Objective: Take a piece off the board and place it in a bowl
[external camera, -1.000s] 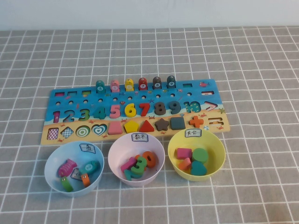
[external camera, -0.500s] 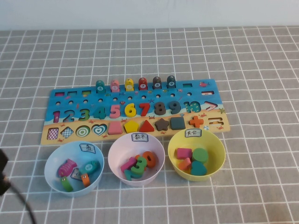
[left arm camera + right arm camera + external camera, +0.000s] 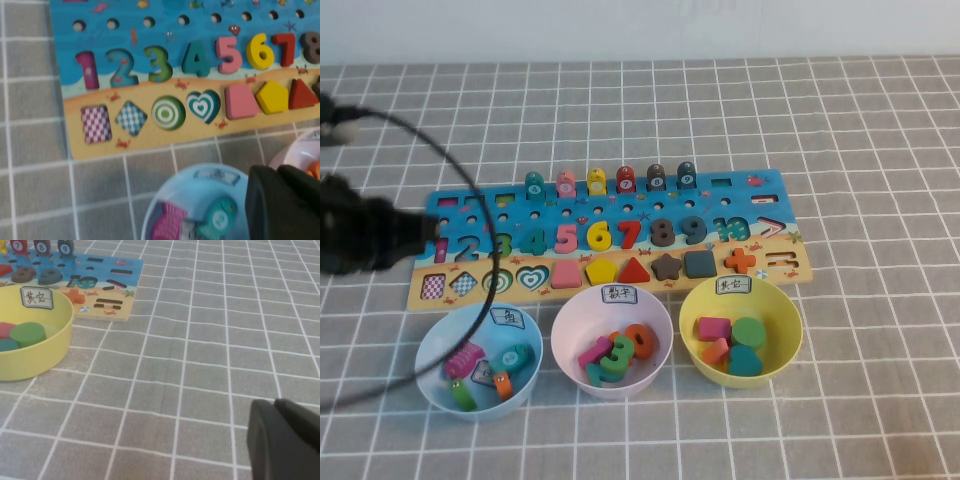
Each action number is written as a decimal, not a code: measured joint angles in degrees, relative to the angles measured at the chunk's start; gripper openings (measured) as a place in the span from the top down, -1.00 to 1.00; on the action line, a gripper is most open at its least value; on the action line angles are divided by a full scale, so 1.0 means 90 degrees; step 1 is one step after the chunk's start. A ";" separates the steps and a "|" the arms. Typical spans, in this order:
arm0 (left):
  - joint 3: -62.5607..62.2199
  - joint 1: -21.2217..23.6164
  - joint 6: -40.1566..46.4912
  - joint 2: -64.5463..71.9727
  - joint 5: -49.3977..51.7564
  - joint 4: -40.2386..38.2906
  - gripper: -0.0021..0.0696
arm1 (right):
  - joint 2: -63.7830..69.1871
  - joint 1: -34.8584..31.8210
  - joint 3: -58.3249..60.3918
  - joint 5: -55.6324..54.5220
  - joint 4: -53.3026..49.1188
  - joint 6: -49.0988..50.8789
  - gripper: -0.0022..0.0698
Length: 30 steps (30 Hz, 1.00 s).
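Observation:
The blue board lies across the middle of the table. A dark teal fish piece stands fourth from the left in its peg row, beside pink, yellow and red fish. The pale blue bowl stands in front of the board's left end and holds another teal fish, a pink one and others. My left gripper is a blurred dark shape over the board's left end. In the left wrist view its shut, empty fingers hang over the bowl's rim. My right gripper is shut and empty above bare cloth.
A pink bowl of number pieces and a yellow bowl of shape pieces stand right of the blue bowl. The left arm's black cable loops over the board's left end and the blue bowl. Grey checked cloth covers the table.
My left arm has come in from the lower left and swung up to the board's left end, trailing its cable. The pieces and bowls have not moved.

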 joint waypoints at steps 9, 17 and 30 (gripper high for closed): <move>-0.2523 0.0000 0.0187 0.2400 0.0948 0.0028 0.95 | 0.0000 0.0000 0.0000 0.0000 0.0000 0.0000 0.99; -0.4471 -0.0480 -0.0238 0.4033 0.1434 0.0720 0.95 | 0.0000 0.0000 0.0000 0.0000 0.0000 0.0000 0.99; -0.7095 -0.0809 -0.0846 0.6056 0.2551 0.1043 0.95 | 0.0000 0.0000 0.0000 -0.0011 0.0000 0.0000 0.99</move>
